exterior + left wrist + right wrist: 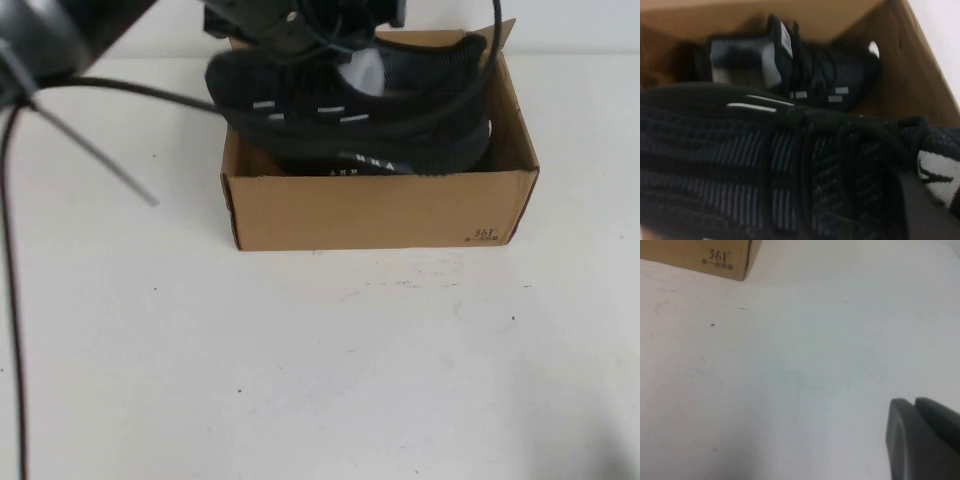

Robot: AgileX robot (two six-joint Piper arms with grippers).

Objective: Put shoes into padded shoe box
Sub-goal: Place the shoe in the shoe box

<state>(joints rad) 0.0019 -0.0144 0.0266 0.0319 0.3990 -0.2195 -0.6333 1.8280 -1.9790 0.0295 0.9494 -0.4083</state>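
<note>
The brown cardboard shoe box (pixel 375 210) stands at the back middle of the table. One black knit sneaker (pixel 410 150) lies inside it; in the left wrist view it (pixel 815 80) sits deep in the box (pixel 910 85). My left gripper (pixel 285 25) is above the box's left part, shut on the second sneaker (pixel 285 95), which hangs tilted over the box's opening. That sneaker (pixel 765 175) fills the left wrist view, with one dark finger (pixel 925 212) against it. My right gripper (pixel 920 440) is shut and empty, low over bare table far in front and to the right of the box's printed corner (pixel 715 257).
White tabletop (pixel 320 360) spreads in front of and beside the box. Black cables (pixel 12 300) of the left arm hang down along the left edge. A grey cable tie (pixel 95 155) sticks out near them.
</note>
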